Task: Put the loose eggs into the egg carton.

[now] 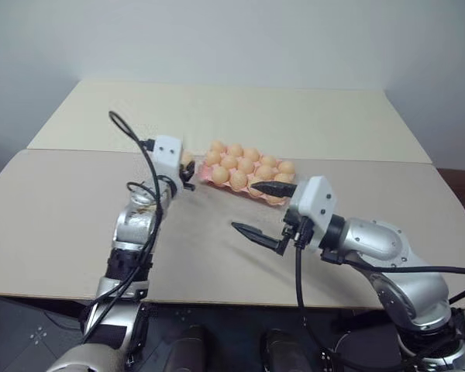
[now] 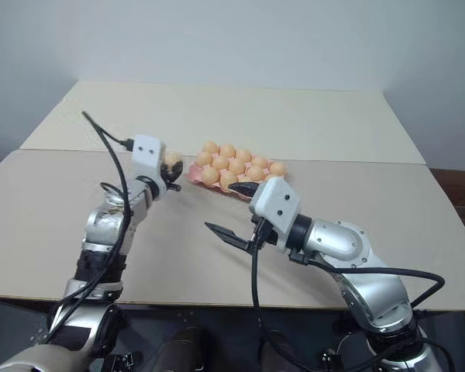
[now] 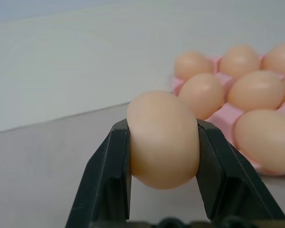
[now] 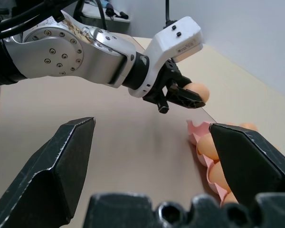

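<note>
My left tool (image 3: 162, 156) grips a single egg (image 3: 163, 138) between its two black fingers (image 3: 107, 183), raised off the beige tabletop (image 1: 77, 217) just beside the near left corner of the pink egg carton (image 2: 195, 172). The carton lies mid-tabletop, all its cups but the near left corner one filled with matching pale orange eggs (image 1: 244, 165). My right tool (image 1: 265, 211) hangs near the carton's front edge, its fingers spread wide with nothing between them, pointing across toward the left arm. From the right wrist, I see the held egg poking out past the left tool's fingertips, clear of the carton's scalloped rim.
</note>
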